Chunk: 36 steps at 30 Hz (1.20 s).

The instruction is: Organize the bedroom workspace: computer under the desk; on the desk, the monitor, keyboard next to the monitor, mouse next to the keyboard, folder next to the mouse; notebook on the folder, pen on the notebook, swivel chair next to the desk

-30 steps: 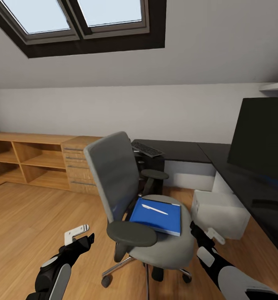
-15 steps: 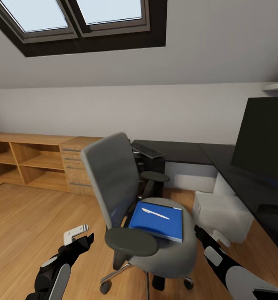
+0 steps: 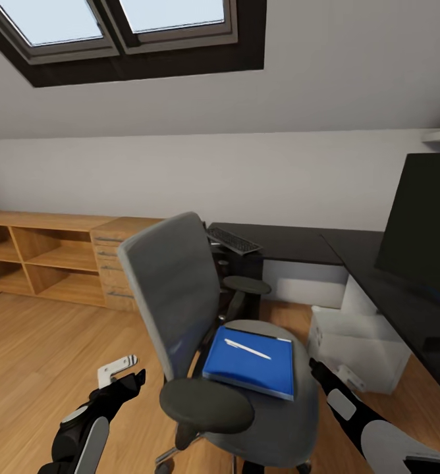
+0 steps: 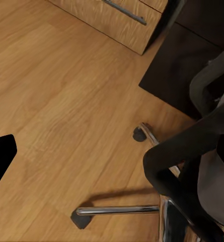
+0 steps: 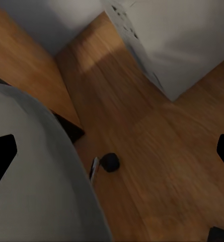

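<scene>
The bright blue flat folder point(image 3: 251, 363), a pale pen point(image 3: 247, 349) on it, lies on the grey-seated swivel chair point(image 3: 180, 296), to be grasped next by the empty, wide-open right gripper point(image 3: 332, 375), the left gripper point(image 3: 122, 372) likewise open and empty

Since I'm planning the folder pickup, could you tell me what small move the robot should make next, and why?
Probably bring the right gripper up and over the seat edge toward the folder. The folder lies on the swivel chair with the pen on top, and the right gripper sits low beside the seat, nearer than the left gripper. The jaws look open in the right wrist view.
</scene>
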Tool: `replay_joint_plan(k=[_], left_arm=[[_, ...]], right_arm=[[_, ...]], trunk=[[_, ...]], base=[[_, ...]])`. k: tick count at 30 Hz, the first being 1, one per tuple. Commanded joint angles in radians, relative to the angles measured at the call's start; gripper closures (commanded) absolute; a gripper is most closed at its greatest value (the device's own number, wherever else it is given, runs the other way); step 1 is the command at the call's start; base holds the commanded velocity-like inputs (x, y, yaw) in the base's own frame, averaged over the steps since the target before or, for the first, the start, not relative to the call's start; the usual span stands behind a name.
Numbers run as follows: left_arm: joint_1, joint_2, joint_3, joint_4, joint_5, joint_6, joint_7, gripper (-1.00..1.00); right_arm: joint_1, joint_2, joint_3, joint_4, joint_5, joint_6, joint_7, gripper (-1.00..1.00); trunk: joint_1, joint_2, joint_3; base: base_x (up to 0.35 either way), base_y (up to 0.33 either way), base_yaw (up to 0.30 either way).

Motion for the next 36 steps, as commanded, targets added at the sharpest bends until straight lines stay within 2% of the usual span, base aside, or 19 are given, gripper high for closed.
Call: replay_joint_plan(k=[1, 6, 12, 25, 36], left_arm=[[-0.001, -0.001, 0.010, -0.001, 0.012, 0.004, 0.007, -1.00], [-0.001, -0.001, 0.039, -0.003, 0.014, 0.004, 0.005, -1.00], [-0.001, -0.004, 0.069, -0.007, 0.018, 0.004, 0.005, -1.00], [-0.001, -0.006, 0.076, -0.009, 0.024, 0.004, 0.005, -1.00], [-0.001, -0.007, 0.075, -0.008, 0.024, 0.004, 0.005, -1.00]], right_arm=[[0.000, 0.000, -0.007, 0.000, 0.002, 0.003, -0.001, -1.00], [0.000, 0.000, -0.008, -0.001, -0.002, 0.013, -0.001, -1.00], [0.000, 0.000, -0.008, -0.001, -0.034, 0.017, -0.001, -1.00], [0.000, 0.007, -0.007, -0.004, -0.045, 0.012, -0.003, -1.00], [0.000, 0.009, -0.007, -0.079, -0.045, 0.008, -0.004, -1.00]], trunk=[[0.000, 0.000, -0.001], [0.000, 0.000, -0.001], [0.004, -0.007, -0.004], [0.054, -0.098, -0.045], [0.054, -0.098, -0.045]], base=[[0.049, 0.000, 0.000], [0.023, 0.000, 0.000], [0.005, 0.000, 0.000], [0.000, 0.000, 0.000], [0.000, 0.000, 0.001]])
